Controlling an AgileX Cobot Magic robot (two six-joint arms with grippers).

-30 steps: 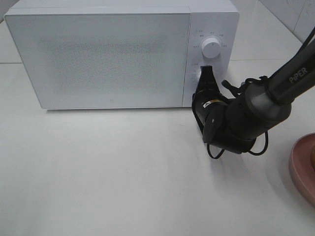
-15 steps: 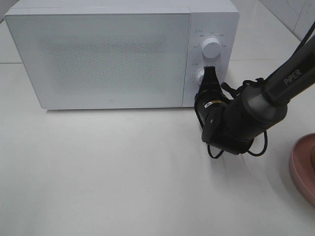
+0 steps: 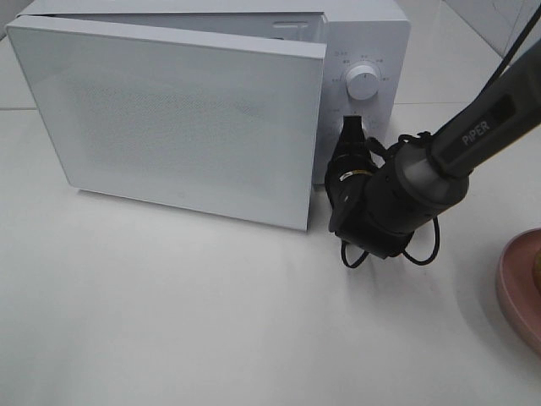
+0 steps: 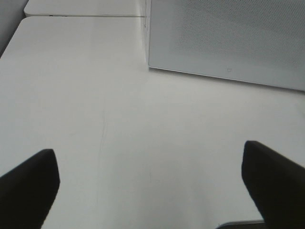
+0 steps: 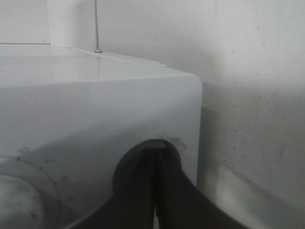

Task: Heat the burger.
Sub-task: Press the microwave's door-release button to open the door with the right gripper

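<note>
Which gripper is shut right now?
The right gripper, closed tight at the microwave's control panel. The left gripper is open, its jaws wide apart above the table.

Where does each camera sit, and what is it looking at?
High camera: up above, looking down at the table, the microwave with its door ajar and a pink plate; the right arm and shut right hand show.
Left wrist camera: on the left wrist, looking low across the table toward the microwave door; the open left hand and its fingers show.
Right wrist camera: on the right wrist, close against the microwave's front; the shut right hand shows.
Shared: the high and right wrist views both see the right hand.
</note>
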